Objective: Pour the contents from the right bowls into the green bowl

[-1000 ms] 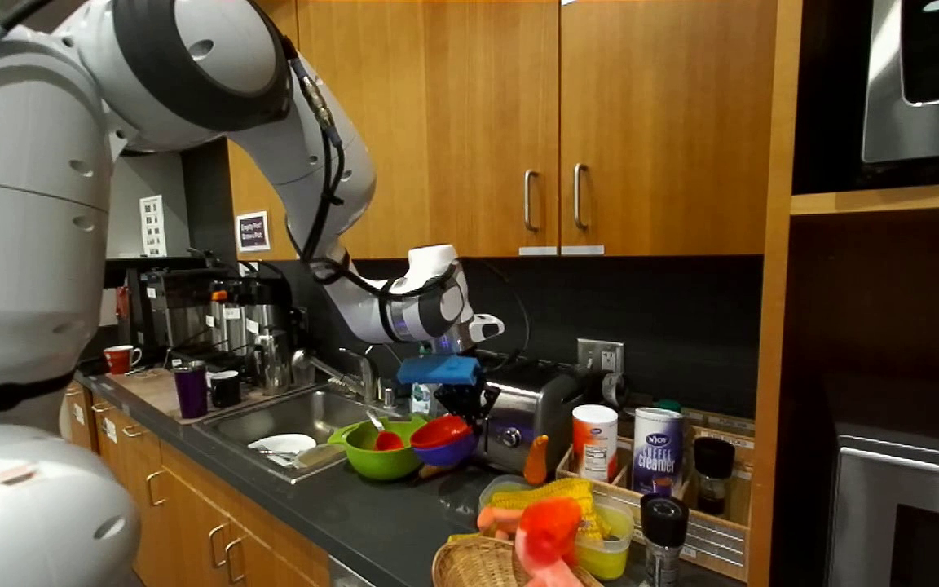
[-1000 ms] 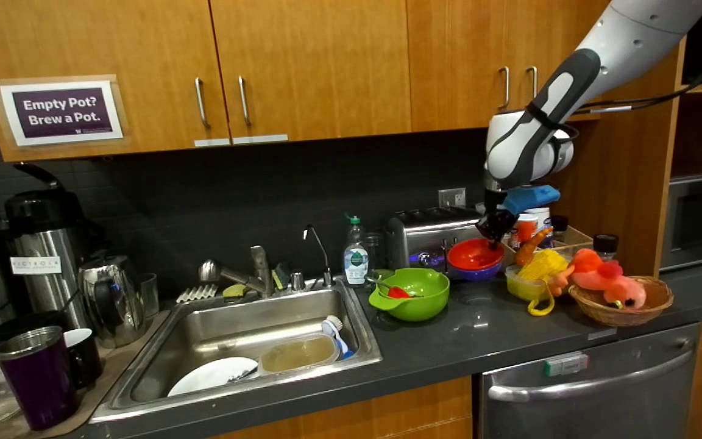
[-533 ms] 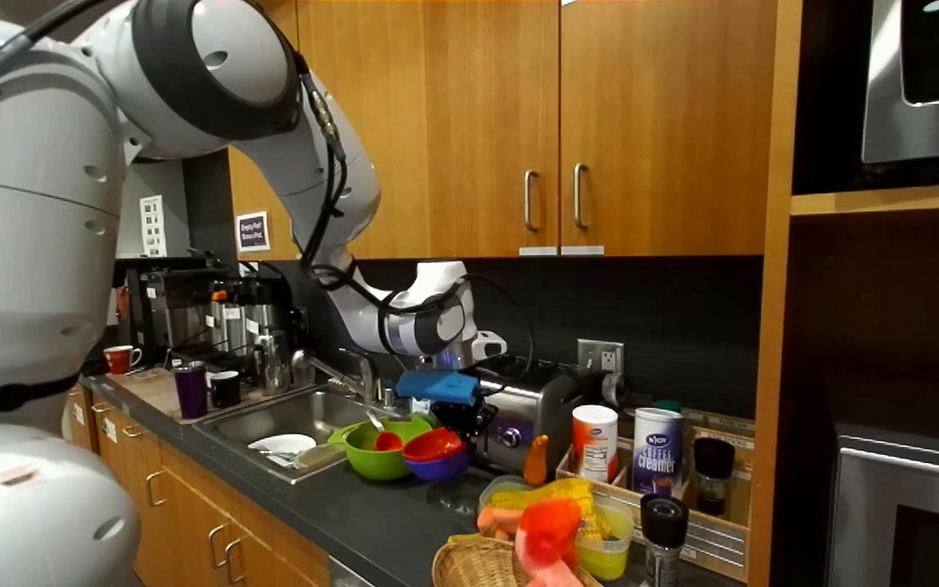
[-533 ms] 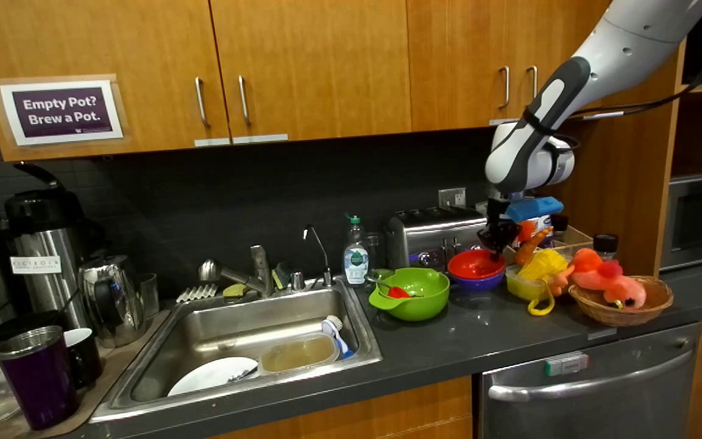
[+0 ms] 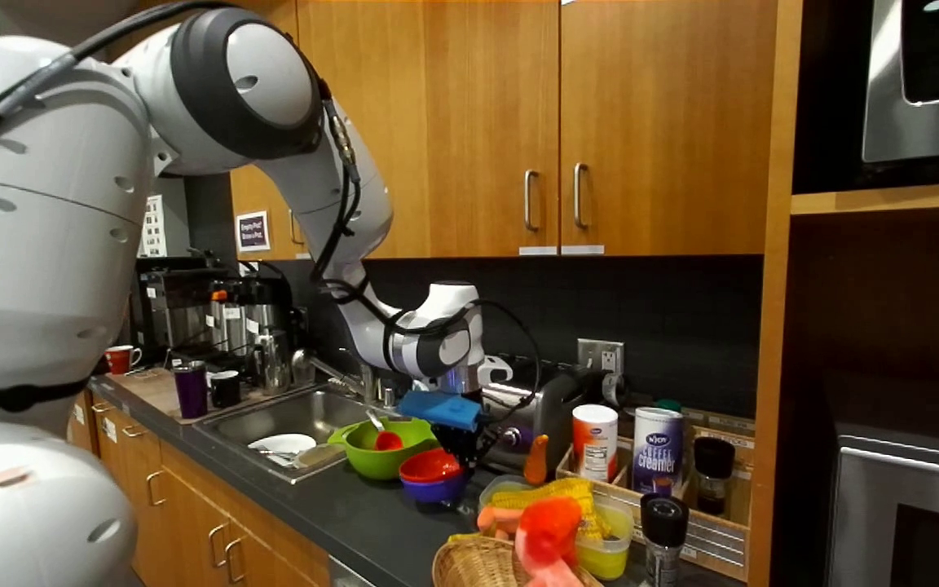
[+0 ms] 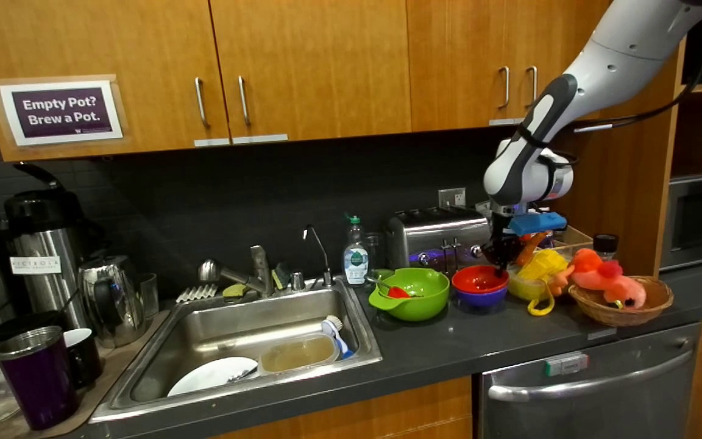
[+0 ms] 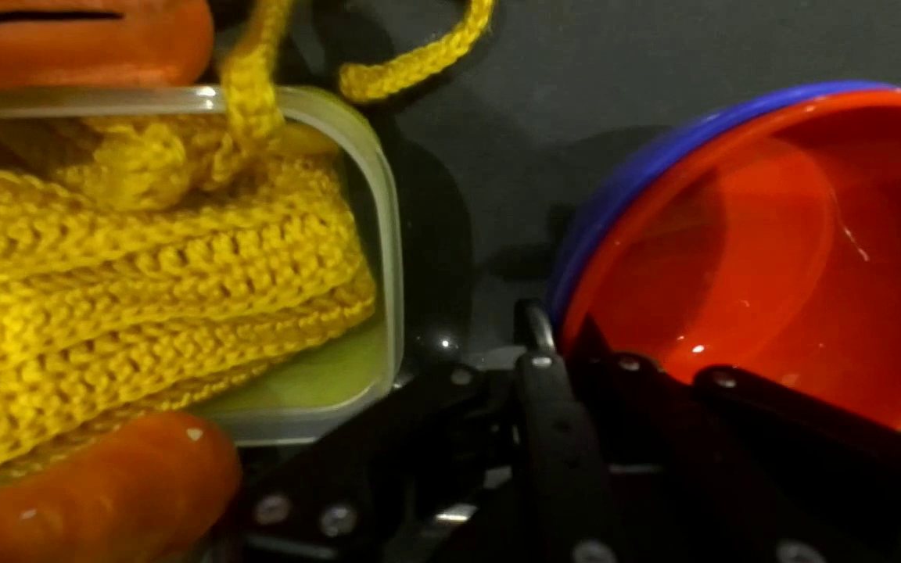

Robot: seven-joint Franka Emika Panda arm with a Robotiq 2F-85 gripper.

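The red bowl (image 6: 479, 278) sits nested inside the blue bowl (image 6: 480, 299), both nearly level, low over the counter just right of the green bowl (image 6: 417, 305) in an exterior view. Whether the blue base touches the counter I cannot tell. My gripper (image 7: 560, 332) is shut on the rims of both small bowls at their near edge in the wrist view, one finger (image 7: 540, 328) outside the blue wall, the other inside the red. Apart from glints, the red interior looks bare. A red-headed spoon (image 6: 397, 292) leans in the green bowl, whose bottom is hidden.
Close beside the gripper stands a plastic tub (image 7: 388, 234) with yellow crocheted stuff (image 7: 184, 258). A wicker basket (image 6: 622, 314) with a pink plush toy (image 6: 613, 283) lies farther right. The toaster (image 6: 436, 228) is behind, the sink (image 6: 247, 329) to the left.
My gripper has come down, carrying the nested red and blue bowls lower and slightly away from the green bowl. The bowls have turned from tilted to almost level.
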